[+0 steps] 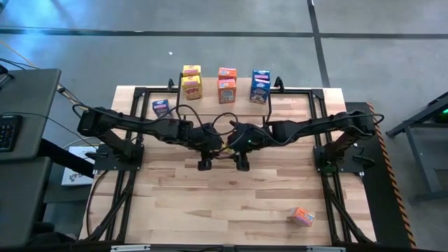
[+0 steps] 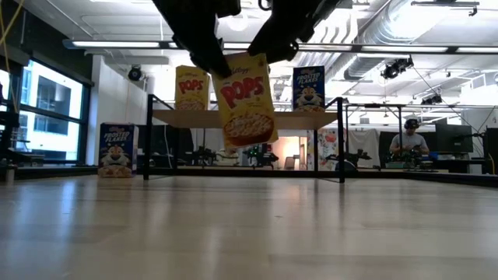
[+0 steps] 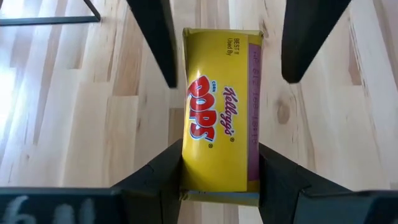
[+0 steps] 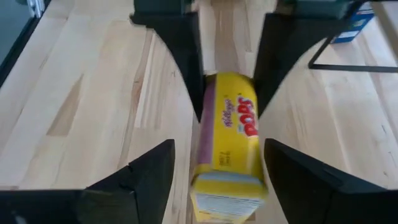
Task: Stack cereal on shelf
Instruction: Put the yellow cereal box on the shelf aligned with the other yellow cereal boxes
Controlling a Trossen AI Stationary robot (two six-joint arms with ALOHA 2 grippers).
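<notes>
Nearest me, well out in front of the shelf [image 2: 311,117], one orange box [image 1: 302,216] lies tipped on the table [image 1: 210,210]. I judge it awkward to pick, since a claw coming down on it could skid it toward the edge.

Closer to the shelf, but clearly short of it, both arms meet over the middle of the table. The yellow Pops box [image 2: 247,101] hangs there in the air, tilted. The left gripper [image 3: 221,180] pinches it across its broad faces. The right gripper [image 4: 217,168] stands spread, its fingers apart from the cardboard on both sides.

My worry is that the box rides on one pinch only. If the right arm brushes it while backing off, the box could twist or drop. It is also tilted, so it may land crooked on the shelf and knock over what stands there. The shelf's front edge is another thing it could catch on.

Just off the shelf's left end, one blue box [image 2: 115,149] stands upright on the table.

On the shelf I see a yellow box [image 2: 192,87], orange boxes [image 1: 226,91] and a blue box [image 2: 309,87]. From above, the yellow, the orange and the blue each look like two, though I cannot be sure of that.

My count is three yellow, three orange and three blue, nine in all, with one shelf and two arms.
</notes>
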